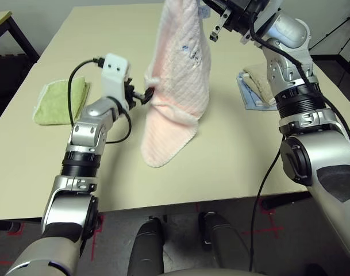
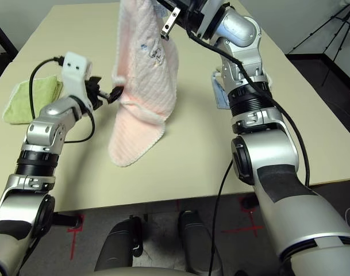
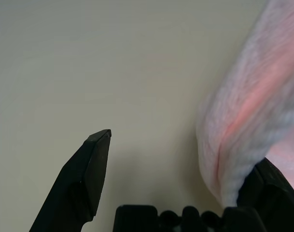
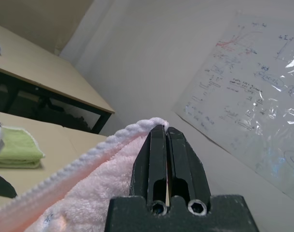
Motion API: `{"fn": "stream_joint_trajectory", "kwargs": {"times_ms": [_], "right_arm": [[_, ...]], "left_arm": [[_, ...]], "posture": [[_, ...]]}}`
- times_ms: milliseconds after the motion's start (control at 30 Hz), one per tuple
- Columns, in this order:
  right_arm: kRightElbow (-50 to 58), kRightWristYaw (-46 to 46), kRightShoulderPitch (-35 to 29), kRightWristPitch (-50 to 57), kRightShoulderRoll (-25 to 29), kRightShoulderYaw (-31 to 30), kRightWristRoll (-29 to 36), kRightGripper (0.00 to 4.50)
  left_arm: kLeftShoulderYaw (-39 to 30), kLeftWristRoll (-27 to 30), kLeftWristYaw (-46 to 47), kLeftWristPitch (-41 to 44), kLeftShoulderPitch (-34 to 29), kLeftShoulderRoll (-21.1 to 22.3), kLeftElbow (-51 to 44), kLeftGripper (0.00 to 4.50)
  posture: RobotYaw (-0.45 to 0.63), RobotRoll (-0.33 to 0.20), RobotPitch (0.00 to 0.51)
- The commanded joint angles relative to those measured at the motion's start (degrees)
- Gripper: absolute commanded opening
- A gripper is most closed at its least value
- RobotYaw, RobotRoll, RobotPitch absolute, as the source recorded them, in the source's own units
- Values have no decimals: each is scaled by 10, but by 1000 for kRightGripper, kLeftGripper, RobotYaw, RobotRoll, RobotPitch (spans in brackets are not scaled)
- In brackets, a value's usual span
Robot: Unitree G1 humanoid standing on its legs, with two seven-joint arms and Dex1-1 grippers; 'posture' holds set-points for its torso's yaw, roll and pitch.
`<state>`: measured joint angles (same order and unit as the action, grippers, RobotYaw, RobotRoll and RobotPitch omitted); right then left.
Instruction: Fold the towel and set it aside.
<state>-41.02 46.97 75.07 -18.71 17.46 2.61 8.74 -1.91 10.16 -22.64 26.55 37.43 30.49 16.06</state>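
Left eye view shows the pink towel (image 1: 177,86) hanging in the air above the middle of the table (image 1: 232,167). It is pale pink terry cloth with a ribbed, quilted surface, a white corded edge and a small grey-blue embroidered mark near its upper part. The cloth hangs in long folds, and its lower corner touches the table top.

To the left of the pink towel, a green folded towel (image 1: 60,100) lies flat on the table, well apart from it. Between these two is the left arm with a white camera block (image 1: 115,72) on its wrist and a black cable looping beside it. To the right of the pink towel, a beige towel (image 1: 258,80) rests on a blue one (image 1: 250,98), partly hidden behind the right forearm. Nothing stands between the hanging cloth and the table.

The left gripper (image 1: 149,92) is at the left edge of the pink towel, about the middle of its height. Its fingers are spread wide; in the left wrist view one finger (image 3: 86,179) stands free, and the fold of cloth lies against the other. The right gripper (image 4: 166,133) is at the top of the pink towel, its fingers clenched on the white corded edge, and it carries the cloth from there.
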Motion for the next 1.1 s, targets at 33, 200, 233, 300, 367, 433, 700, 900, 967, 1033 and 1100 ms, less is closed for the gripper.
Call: {"fn": "stream_joint_trajectory", "kwargs": {"times_ms": [33, 200, 233, 300, 367, 433, 700, 900, 967, 1033, 1100], "right_arm": [[-12, -11, 16, -13, 13, 8, -1, 23], [-33, -16, 21, -22, 17, 9, -6, 23], [-36, -17, 22, -23, 17, 9, -6, 23], [-43, -19, 24, -25, 17, 9, -6, 23], [-49, -21, 26, -28, 16, 8, -6, 23], [-54, -22, 28, -30, 15, 8, -7, 23], [-72, -23, 32, -41, 14, 5, -10, 23], [-78, -23, 34, -44, 16, 4, -13, 23], [-80, -24, 35, -45, 17, 4, -14, 23], [-83, -24, 36, -47, 18, 4, -15, 23], [-86, -24, 38, -49, 19, 4, -16, 23]], "left_arm": [[-20, -11, -8, 9, -39, 28, -25, 4500], [-63, 1, -13, 24, -90, 69, -65, 4500], [-70, 6, -15, 30, -95, 71, -75, 4500], [-86, 27, -24, 58, -106, 73, -113, 4500], [-102, 51, -32, 93, -119, 72, -154, 4500], [-113, 66, -32, 126, -135, 70, -191, 4500], [-140, 135, -25, 263, -207, 47, -315, 4500], [-144, 161, -7, 315, -250, 28, -363, 4500], [-146, 166, -2, 325, -260, 23, -373, 4500], [-151, 171, 1, 332, -271, 20, -382, 4500], [-155, 174, 5, 331, -279, 17, -386, 4500]], "posture": [[-48, 0, 135], [-40, 0, 136], [-40, 0, 136], [-36, 0, 138], [-29, 0, 140], [-24, 0, 140], [-11, 0, 142], [-8, 0, 142], [-10, 0, 142], [-10, 0, 142], [-10, 0, 142]]}}
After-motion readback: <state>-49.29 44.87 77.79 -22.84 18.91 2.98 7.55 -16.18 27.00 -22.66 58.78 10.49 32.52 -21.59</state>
